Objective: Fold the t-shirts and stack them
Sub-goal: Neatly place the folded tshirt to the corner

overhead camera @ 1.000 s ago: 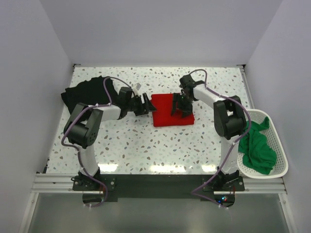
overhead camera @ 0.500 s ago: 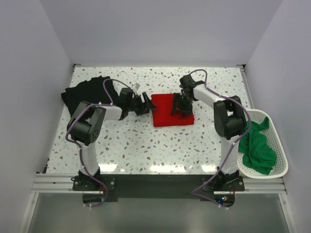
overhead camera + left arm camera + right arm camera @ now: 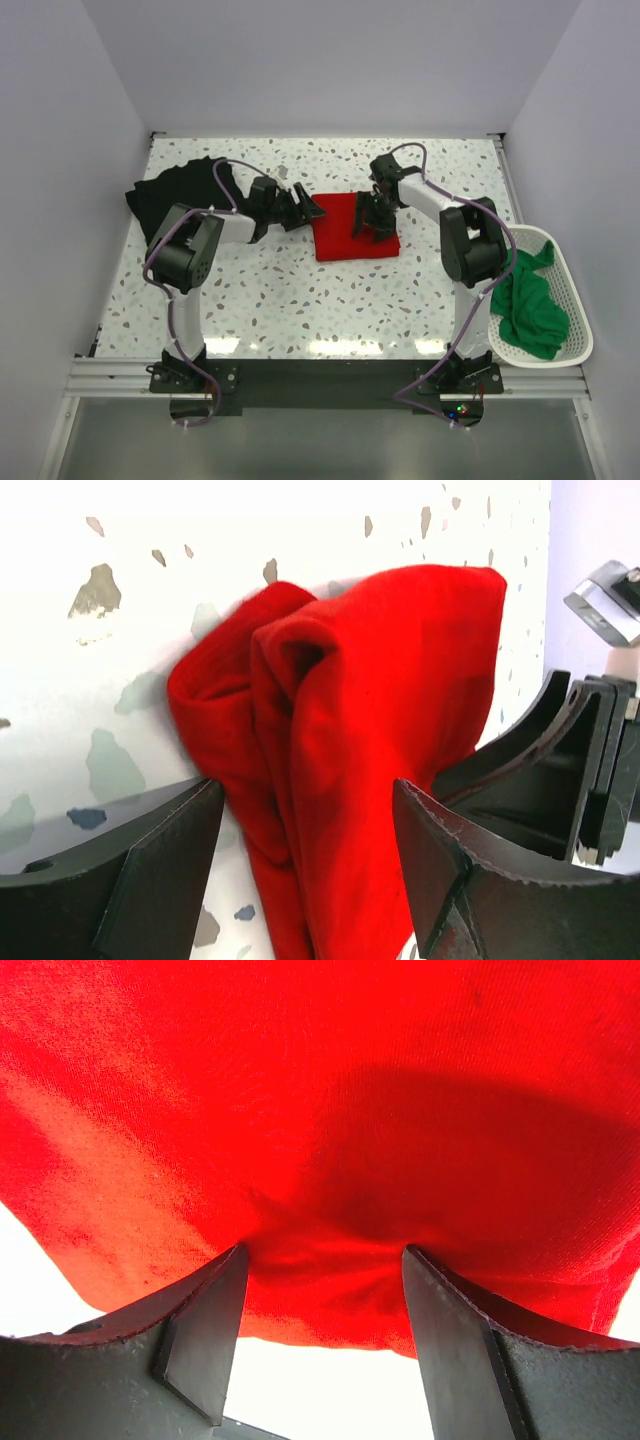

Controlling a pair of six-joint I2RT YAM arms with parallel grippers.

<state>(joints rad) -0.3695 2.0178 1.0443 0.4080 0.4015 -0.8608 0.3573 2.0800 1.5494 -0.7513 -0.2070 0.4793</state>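
Left gripper (image 3: 307,207): sliding slightly forward over the last second, along the left edge toward the far-left corner of the red shirt (image 3: 338,238). Jaws standing apart, straddling the rolled cloth edge, not pinching yet.
Right gripper (image 3: 368,224): not shifting over that second. Sitting on the right half of the red shirt with fingers (image 3: 200,1330) apart, pressing into the cloth. A small pucker is bunching between them, but nothing is being clamped.
Red shirt: lying mid-table as a folded rectangle between the two grippers. In the left wrist view its left edge is looking lumpy and doubled over, not lying flat.
Black shirt (image 3: 172,190): lying crumpled at the far left of the table (image 3: 300,290), well apart from the red one and looking unfolded.
Green shirt (image 3: 530,305): lying in the white basket (image 3: 570,295) at the right, draping over its rim.
Step in hand: reading it as tidying the red fold, the first of three shirts.
Doing it well: right side keeping the pile pinned while left is taking only the loose edge layers. Left should be closing low near the table, then pulling gently outward to flatten the roll.
Risk: grabbing every layer is likely dragging the whole fold askew. Letting go with both at once is probably letting the edge spring back.
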